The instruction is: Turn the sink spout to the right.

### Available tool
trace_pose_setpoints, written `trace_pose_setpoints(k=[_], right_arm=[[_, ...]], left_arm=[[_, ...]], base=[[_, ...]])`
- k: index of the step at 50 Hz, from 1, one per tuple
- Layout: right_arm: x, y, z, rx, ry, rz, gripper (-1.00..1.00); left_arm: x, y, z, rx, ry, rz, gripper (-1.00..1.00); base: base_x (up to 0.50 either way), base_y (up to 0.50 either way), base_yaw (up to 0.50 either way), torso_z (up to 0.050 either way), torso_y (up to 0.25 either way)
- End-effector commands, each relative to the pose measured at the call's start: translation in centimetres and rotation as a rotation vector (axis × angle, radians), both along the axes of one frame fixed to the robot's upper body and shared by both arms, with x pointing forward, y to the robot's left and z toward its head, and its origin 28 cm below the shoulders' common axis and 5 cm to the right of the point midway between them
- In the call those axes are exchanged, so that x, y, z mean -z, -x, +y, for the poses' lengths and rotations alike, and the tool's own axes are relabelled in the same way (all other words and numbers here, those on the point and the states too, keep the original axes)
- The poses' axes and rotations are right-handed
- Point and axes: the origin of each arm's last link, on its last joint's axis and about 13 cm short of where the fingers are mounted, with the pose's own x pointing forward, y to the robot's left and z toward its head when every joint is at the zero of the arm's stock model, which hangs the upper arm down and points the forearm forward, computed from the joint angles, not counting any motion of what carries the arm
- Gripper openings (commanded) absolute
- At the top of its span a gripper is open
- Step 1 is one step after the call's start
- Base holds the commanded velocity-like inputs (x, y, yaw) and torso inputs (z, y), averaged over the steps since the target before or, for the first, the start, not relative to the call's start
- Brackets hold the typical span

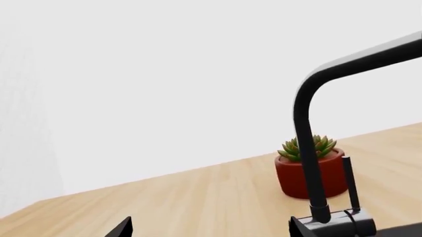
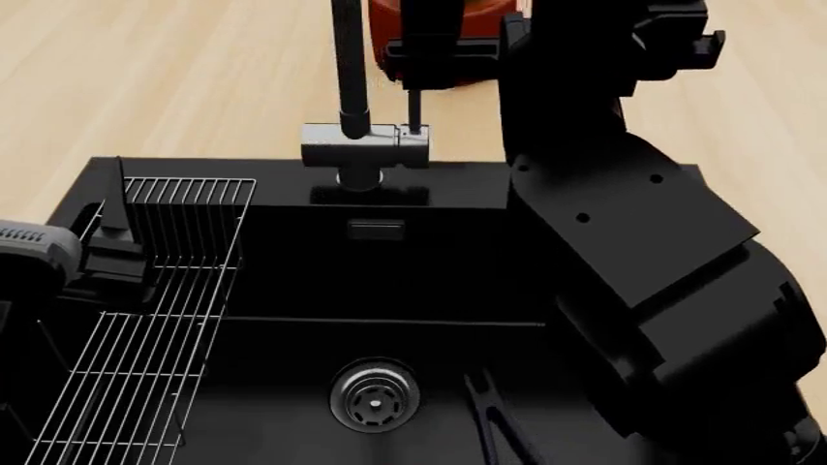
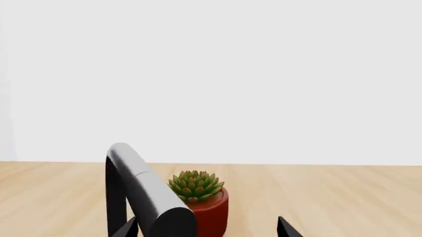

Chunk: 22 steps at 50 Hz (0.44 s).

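The sink spout [image 2: 347, 68] is a thin black tube rising from a grey faucet body [image 2: 366, 145] behind the black sink [image 2: 285, 291]. It bends over at the top [image 1: 307, 123]. Its open end [image 3: 155, 207] lies between the fingers of my right gripper [image 3: 207, 231], close against one finger. That gripper is open and shows as a black block [image 2: 433, 44] beside the tube. My left gripper [image 1: 211, 232] is open over the left side of the sink, away from the spout, with nothing between its fingers. A shorter black lever rod [image 1: 349, 185] stands by the faucet body [image 1: 339, 224].
A succulent in a red pot [image 1: 310, 173] stands on the wooden counter [image 2: 168, 68] behind the faucet. A silver wire rack [image 2: 142, 329] covers the sink's left side. The round steel drain [image 2: 375, 397] lies in the basin floor. My bulky right arm [image 2: 646, 242] spans the sink's right side.
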Motion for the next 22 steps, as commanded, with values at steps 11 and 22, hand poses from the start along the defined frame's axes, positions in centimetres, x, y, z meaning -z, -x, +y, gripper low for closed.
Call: trace_pose_setpoints(k=[11,22], right_arm=[[-0.4,-0.9,-1.2,0.041,0.016,0.012,1.00],[-0.6,-1.4,-1.9,0.063,0.037,0.020,1.00]], left_arm=[[0.0,0.1,0.0,-0.004,-0.001,-0.009,1.00],[0.0,0.0,0.0,-0.003,-0.001,-0.003,1.00]], base=[[0.00,0.00,0.00,0.000,0.000],[0.00,0.00,0.00,0.000,0.000]])
